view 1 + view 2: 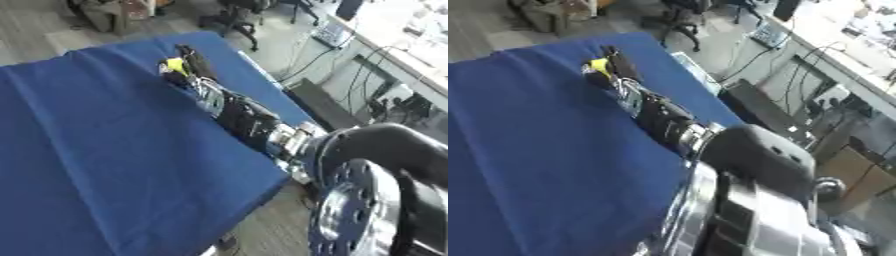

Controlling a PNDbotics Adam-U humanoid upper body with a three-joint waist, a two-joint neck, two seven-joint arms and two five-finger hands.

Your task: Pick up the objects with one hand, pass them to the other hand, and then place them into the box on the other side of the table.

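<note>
Left eye view: right hand (185,64) curled round yellow object (176,65) near the table's (96,150) far edge. Pick step, likely; next lift and pass. Left hand unseen.

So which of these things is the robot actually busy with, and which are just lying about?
In the job:
right robot hand, reaching across the table
yellow thing at that hand
blue table

Just lying about:
office chair
cables
bag on the floor

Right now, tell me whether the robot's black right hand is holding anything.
Shut on a small yellow object: the right hand curls round it above the blue tablecloth.
</note>
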